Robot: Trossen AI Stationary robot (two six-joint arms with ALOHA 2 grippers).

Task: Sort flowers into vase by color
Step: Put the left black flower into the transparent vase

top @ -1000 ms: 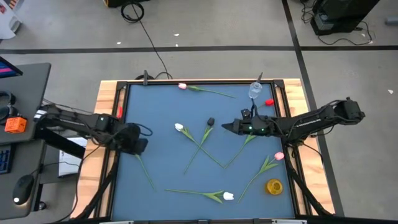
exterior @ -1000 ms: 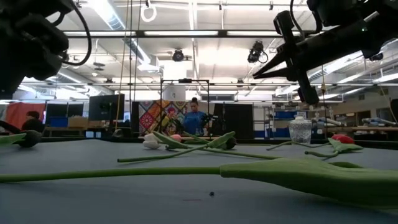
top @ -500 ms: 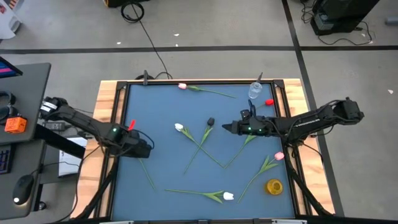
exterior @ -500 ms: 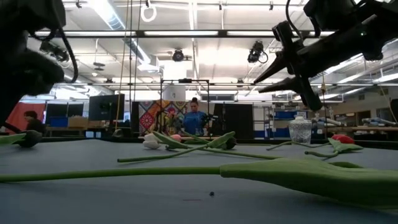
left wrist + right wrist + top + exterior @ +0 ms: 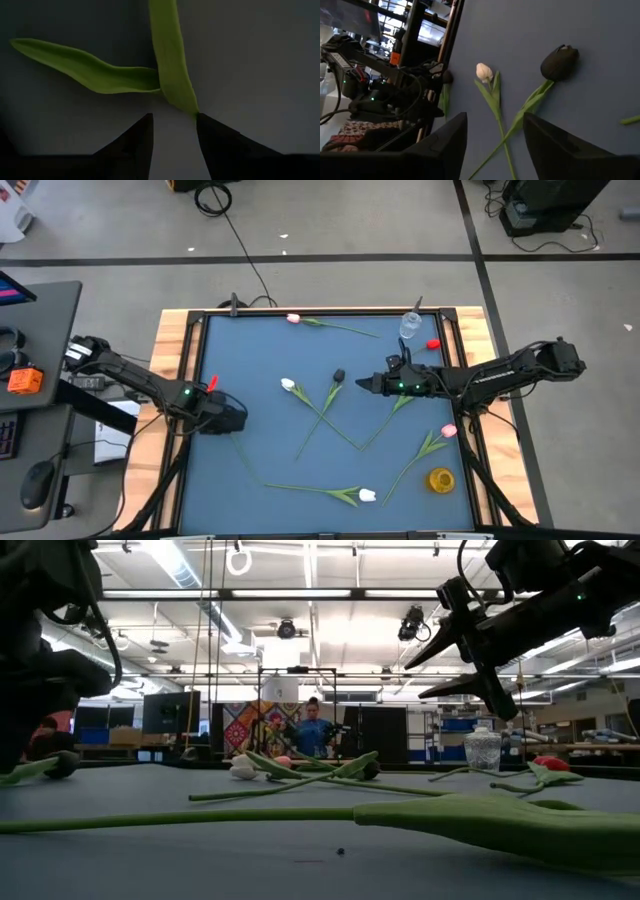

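Several tulips lie flat on the blue table [image 5: 270,350]: pink ones [image 5: 293,318] [image 5: 449,431], white ones [image 5: 288,385] [image 5: 368,495] and a black one [image 5: 339,376]. My left gripper [image 5: 228,420] stands open, pointing down, low over a dark-headed flower [image 5: 62,762] at the table's left side. Its fingers [image 5: 145,131] stand by the base of that flower's leaves [image 5: 170,85]. My right gripper [image 5: 361,383] hovers open above the table's middle. It points toward the white and black tulips [image 5: 484,72] [image 5: 560,62], with nothing between its fingers. My left gripper comes from above at the dark-headed flower, where its two leaves join [image 5: 192,107]. One fingertip [image 5: 202,120] stands right at the tip of that joint; I cannot tell whether it touches. The flower lies flat on the table.
A clear glass vase [image 5: 410,327] stands at the far right, with a red flower head [image 5: 433,344] beside it. A yellow vase [image 5: 441,479] stands at the near right. A wooden frame [image 5: 175,360] rims the table. People show in the room beyond [image 5: 312,730].
My left gripper has sunk toward the table over the left flower and has rolled a little, still open. My right gripper has stayed in place and opened from nearly shut to about halfway. The left flower's dark head has shifted slightly on the table.
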